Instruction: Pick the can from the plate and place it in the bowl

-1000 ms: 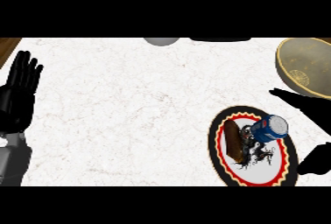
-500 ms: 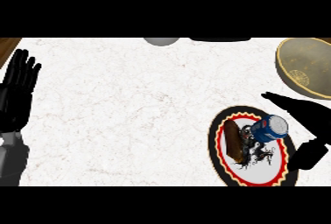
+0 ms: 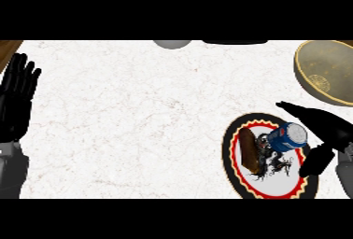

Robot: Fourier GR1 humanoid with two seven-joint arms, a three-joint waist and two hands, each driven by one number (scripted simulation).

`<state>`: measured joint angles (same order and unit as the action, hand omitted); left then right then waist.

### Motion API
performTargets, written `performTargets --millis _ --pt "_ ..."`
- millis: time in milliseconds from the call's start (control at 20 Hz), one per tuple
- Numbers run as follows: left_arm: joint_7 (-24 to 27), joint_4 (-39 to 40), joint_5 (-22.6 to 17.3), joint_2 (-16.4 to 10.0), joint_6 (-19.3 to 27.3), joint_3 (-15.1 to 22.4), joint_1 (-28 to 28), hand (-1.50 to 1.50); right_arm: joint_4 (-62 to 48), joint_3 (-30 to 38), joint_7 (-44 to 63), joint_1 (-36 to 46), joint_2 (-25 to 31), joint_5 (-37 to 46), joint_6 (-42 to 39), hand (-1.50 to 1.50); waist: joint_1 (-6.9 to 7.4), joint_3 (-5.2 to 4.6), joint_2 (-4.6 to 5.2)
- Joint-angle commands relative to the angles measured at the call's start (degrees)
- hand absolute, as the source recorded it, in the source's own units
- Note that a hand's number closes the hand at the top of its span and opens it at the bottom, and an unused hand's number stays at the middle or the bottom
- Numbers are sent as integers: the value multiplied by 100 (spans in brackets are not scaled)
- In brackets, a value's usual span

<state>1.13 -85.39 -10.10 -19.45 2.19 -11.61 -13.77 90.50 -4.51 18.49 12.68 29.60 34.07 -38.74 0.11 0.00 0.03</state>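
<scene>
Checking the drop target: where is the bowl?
In the head view, the bowl sits at the upper right, beyond the right hand and the plate.

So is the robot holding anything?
Nothing is held. The right hand is open beside the can on the plate; the left hand rests open at the left.

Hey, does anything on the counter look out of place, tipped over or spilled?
Nothing is spilled or damaged. Only the can looks tilted rather than upright, on the right side of the plate, though the steep view may cause that. The right hand is open beside it.
</scene>
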Motion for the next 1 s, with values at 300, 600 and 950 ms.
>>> performTargets --millis 300,600,950 --pt "-92 141 145 149 70 -35 -282 0 -252 25 -948 -72 -90 711 660 150 -29 0 0" --pt "115 -11 231 204 -76 -66 10 0 -602 104 -1152 341 -343 1025 823 150 -7 -1 -2" --pt "-55 -124 119 48 -54 -298 -13 0 -1859 1599 -3051 -346 1636 805 1206 150 -185 35 47"
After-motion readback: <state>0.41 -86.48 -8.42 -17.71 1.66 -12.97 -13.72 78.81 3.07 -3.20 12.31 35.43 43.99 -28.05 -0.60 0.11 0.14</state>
